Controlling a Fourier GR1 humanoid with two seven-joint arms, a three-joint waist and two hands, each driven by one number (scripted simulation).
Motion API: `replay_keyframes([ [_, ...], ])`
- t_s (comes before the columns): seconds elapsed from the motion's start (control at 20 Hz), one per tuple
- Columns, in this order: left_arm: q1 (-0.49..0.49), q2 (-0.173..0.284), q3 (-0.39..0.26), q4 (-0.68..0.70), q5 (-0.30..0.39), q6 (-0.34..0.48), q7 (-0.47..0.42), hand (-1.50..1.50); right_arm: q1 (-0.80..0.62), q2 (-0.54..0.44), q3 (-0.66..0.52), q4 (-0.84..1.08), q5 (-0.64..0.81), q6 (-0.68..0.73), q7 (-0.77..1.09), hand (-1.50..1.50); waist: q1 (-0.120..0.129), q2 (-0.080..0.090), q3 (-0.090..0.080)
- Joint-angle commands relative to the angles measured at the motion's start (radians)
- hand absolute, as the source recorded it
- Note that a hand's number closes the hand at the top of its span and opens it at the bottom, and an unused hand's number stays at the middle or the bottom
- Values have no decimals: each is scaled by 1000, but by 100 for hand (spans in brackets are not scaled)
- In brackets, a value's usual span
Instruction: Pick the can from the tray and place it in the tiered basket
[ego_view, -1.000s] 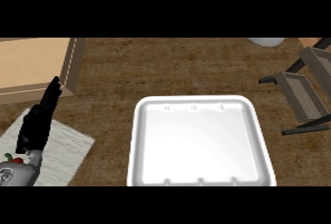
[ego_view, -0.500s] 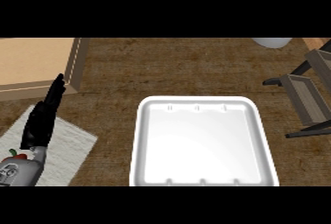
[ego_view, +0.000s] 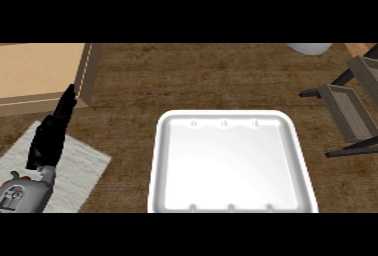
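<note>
A white tray (ego_view: 301, 150) lies on the brown counter at the lower middle of the head view, and nothing shows inside it. No can is visible anywhere. The dark tiered basket (ego_view: 347, 105) stands at the right edge, partly cut off by the frame. My left hand (ego_view: 53, 132) rises at the left, fingers straight and pointing up, well left of the tray and holding nothing. My right hand does not show.
A light wooden board (ego_view: 37, 70) lies at the upper left, just beyond the left hand's fingertips. A pale grey mat (ego_view: 81, 165) sits under the left forearm. A white round object (ego_view: 310, 47) peeks in at the top right.
The view has shifted slightly, so the tray and the basket sit a little farther right. The left hand stays straight, its fingertips now a bit higher and farther right.
</note>
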Motion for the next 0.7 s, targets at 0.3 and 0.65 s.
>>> replay_keyframes([
  [0.3, 10, -48, 31, 36, -35, -3, -55, 0, -19, 14, 172, 60, 308, -72, 124, -150, -4, -1, 1],
  [0.65, 34, -7, 83, 26, -10, -92, -50, 0, -51, 42, 285, 49, 411, -71, 236, -150, 3, 0, 1],
])
